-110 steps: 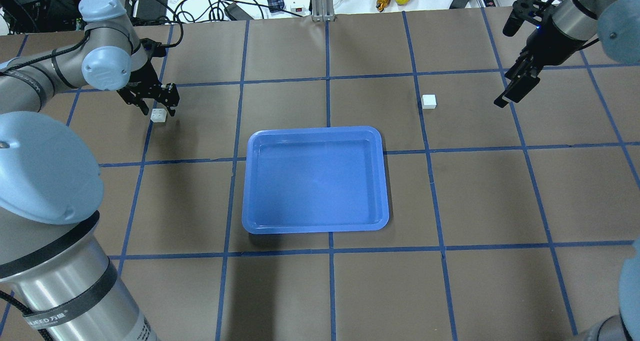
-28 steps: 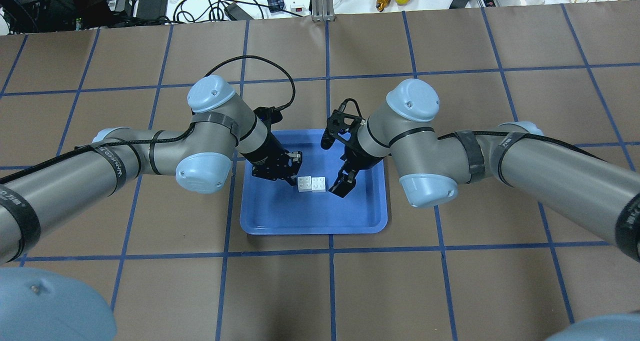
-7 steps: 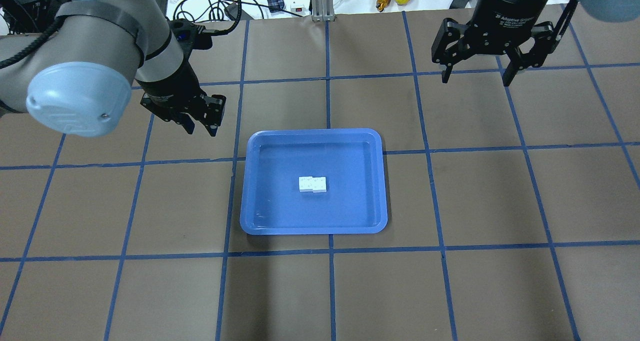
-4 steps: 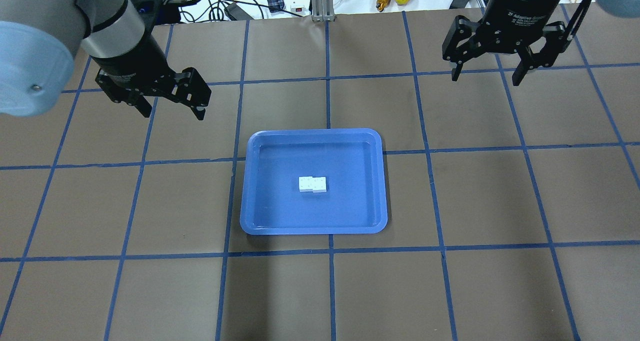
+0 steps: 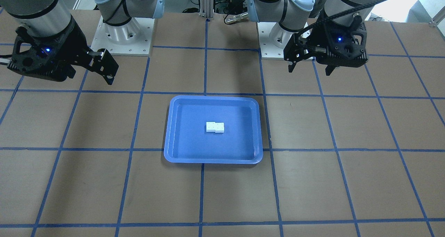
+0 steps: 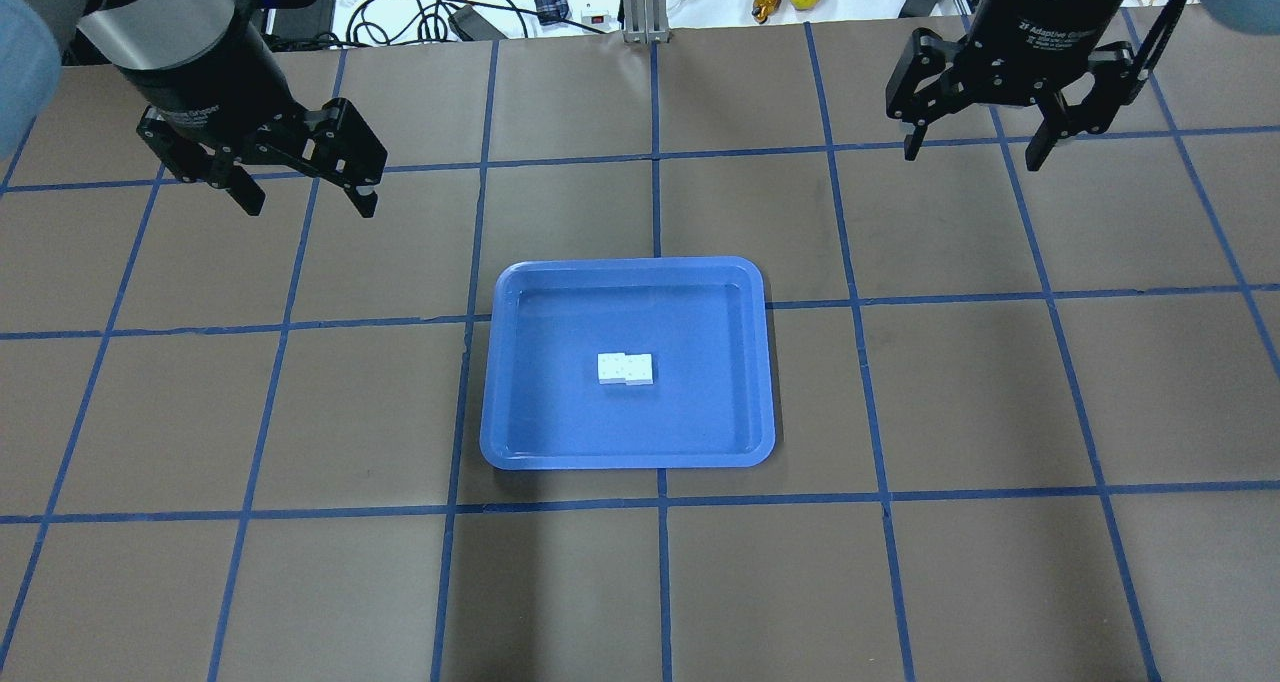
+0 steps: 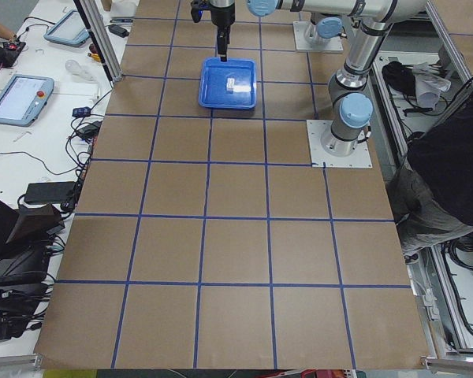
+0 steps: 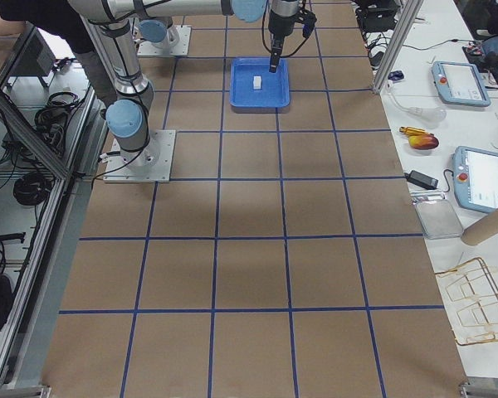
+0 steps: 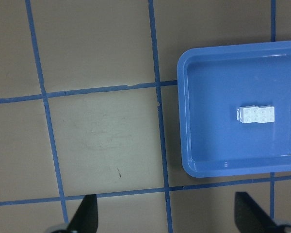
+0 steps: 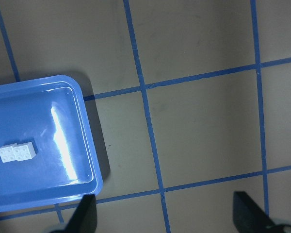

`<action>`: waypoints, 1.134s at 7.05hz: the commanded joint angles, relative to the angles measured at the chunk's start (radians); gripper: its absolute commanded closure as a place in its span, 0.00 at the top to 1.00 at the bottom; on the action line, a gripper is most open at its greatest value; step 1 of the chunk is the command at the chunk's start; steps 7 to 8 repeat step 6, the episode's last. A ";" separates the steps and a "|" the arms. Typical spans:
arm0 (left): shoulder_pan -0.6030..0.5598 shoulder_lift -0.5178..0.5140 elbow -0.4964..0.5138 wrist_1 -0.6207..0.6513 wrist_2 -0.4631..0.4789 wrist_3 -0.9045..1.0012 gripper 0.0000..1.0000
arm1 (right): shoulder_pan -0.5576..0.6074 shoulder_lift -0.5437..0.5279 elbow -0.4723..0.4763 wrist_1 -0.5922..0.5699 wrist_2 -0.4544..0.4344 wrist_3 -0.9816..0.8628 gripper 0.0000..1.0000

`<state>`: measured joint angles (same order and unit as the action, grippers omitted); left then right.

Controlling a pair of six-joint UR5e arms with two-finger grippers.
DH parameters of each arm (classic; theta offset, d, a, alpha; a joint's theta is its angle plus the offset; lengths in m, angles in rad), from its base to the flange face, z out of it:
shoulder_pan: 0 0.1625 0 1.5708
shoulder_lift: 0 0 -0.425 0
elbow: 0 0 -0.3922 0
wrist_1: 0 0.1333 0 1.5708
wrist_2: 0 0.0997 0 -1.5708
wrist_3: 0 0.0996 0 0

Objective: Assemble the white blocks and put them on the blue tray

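Lying on the tray floor: the white blocks (image 6: 626, 369), two four-stud bricks pressed side by side into one short rectangle, studs up, with one brick slightly out of line so that a small step shows along the edge.
Position of the joined blocks: near the middle of the blue tray (image 6: 700, 402), away from its raised rim on every side, with nothing touching them.
Blue tray: flat on the worktop (image 6: 900, 582) at about its centre, long side running across the overhead view.
Worktop: brown surface divided into squares by blue tape lines (image 6: 655, 112); two crossing lines pass under the tray.
Left gripper (image 6: 308, 207): raised above the worktop on the robot's left, beyond the tray's far corner and well apart from it. Its fingers (image 6: 362, 194) are spread wide and hold nothing.
Right gripper (image 6: 973, 157): raised on the robot's right, also beyond the tray and well apart from it. Its fingers (image 6: 1037, 152) are spread wide and hold nothing.
Wrist views: both look straight down. The tray and blocks sit at the right of the left wrist view and at the lower left of the right wrist view.
Arm bases: bolted to light metal plates (image 5: 104, 46) at the robot's edge of the worktop.
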<state>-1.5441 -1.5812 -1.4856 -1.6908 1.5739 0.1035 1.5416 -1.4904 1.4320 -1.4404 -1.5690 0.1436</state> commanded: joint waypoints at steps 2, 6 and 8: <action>0.001 -0.029 0.044 -0.009 0.005 0.001 1.00 | 0.000 -0.004 0.015 -0.001 0.001 -0.007 1.00; -0.001 -0.025 0.044 -0.010 0.001 0.001 1.00 | 0.000 -0.005 0.018 -0.001 -0.008 -0.006 1.00; -0.001 -0.025 0.044 -0.010 0.001 0.001 1.00 | 0.000 -0.005 0.018 -0.001 -0.008 -0.006 1.00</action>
